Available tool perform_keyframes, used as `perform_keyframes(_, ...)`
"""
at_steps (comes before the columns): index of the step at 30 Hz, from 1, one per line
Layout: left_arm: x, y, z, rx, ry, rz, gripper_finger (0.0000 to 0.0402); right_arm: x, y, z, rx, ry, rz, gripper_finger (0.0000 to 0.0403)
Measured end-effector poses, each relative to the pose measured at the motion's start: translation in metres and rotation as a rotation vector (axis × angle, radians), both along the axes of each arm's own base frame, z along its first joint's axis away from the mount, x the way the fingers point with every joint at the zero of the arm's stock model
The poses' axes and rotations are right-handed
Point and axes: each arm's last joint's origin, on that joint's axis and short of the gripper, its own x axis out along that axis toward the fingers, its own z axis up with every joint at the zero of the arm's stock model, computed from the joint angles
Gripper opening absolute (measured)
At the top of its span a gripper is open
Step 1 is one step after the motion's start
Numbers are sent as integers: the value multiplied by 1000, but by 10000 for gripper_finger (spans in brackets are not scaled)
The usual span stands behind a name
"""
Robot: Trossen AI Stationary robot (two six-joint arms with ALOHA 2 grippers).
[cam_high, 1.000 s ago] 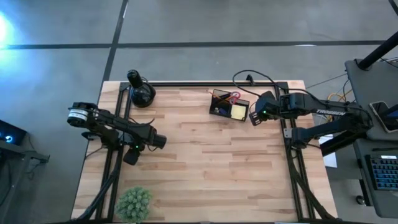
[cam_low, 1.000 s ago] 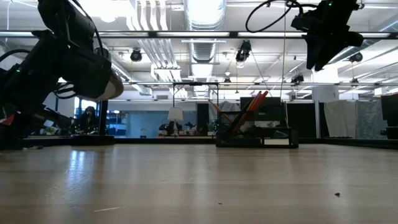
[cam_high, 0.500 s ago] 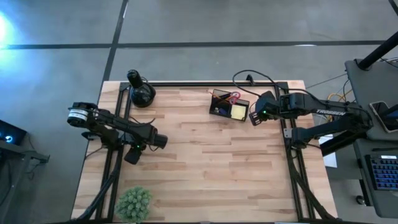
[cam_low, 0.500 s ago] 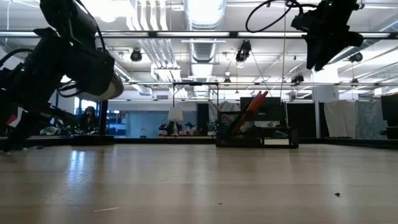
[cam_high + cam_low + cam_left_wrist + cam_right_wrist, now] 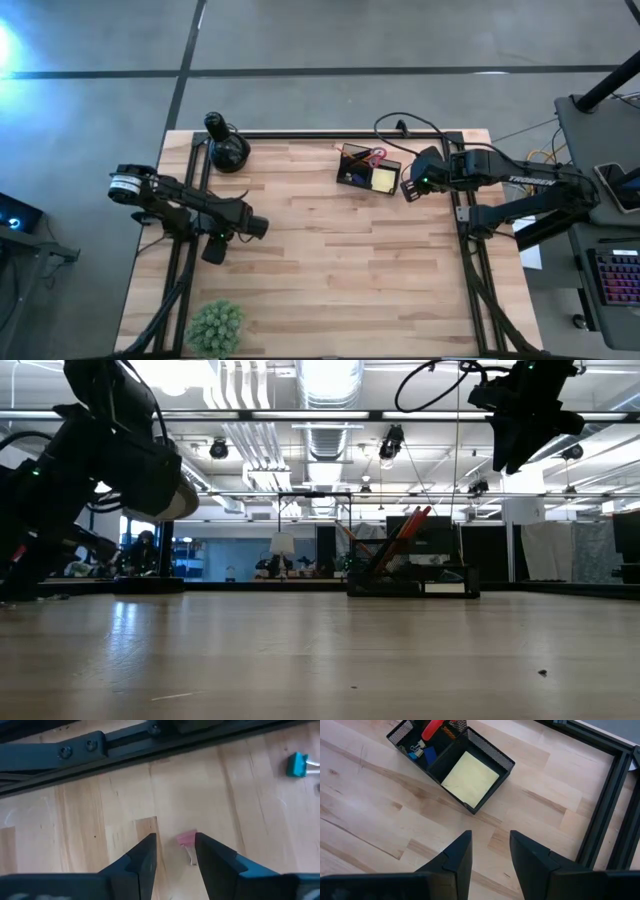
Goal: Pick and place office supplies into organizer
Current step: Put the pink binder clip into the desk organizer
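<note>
The black mesh organizer stands at the table's far middle. It holds a yellow sticky-note pad, red scissors standing upright, and blue clips. My right gripper hangs open above bare wood just right of the organizer, touching nothing. My left gripper is open at the table's left and points steeply down. A small pink binder clip lies flat on the wood just beyond its fingertips, in line with the gap. A teal binder clip lies farther off on the wood.
A round black object with an upright knob sits at the far left corner. A green plant stands at the near left edge. Black frame rails run along the table's sides and back. The table's middle and near right are bare wood.
My left gripper has rolled a little about its own pointing line while staying in place. The right arm and all the objects have kept still.
</note>
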Motion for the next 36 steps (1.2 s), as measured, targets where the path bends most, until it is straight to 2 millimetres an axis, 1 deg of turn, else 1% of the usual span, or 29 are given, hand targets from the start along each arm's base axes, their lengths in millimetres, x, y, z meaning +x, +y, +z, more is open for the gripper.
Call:
perform_keyframes(5, 0, 0, -1, 10, 2, 27, 121, 0, 0, 0, 0, 0, -1, 123)
perform_keyframes(9, -1, 0, -2, 35, 6, 93, 121, 0, 0, 0, 0, 0, 0, 123)
perform_keyframes(16, -2, 1, -4, 51, 18, 148, 121, 0, 0, 0, 0, 0, 0, 123)
perform_keyframes(30, 2, 5, -2, 38, -9, 146, 121, 0, 0, 0, 0, 0, 0, 123)
perform_keyframes(33, 2, 5, -2, 28, -9, 139, 131, 0, 0, 0, 0, 0, 0, 123)
perform_keyframes(36, 2, 6, -2, 35, -6, 160, 154, 0, 0, 0, 0, 0, 0, 123)
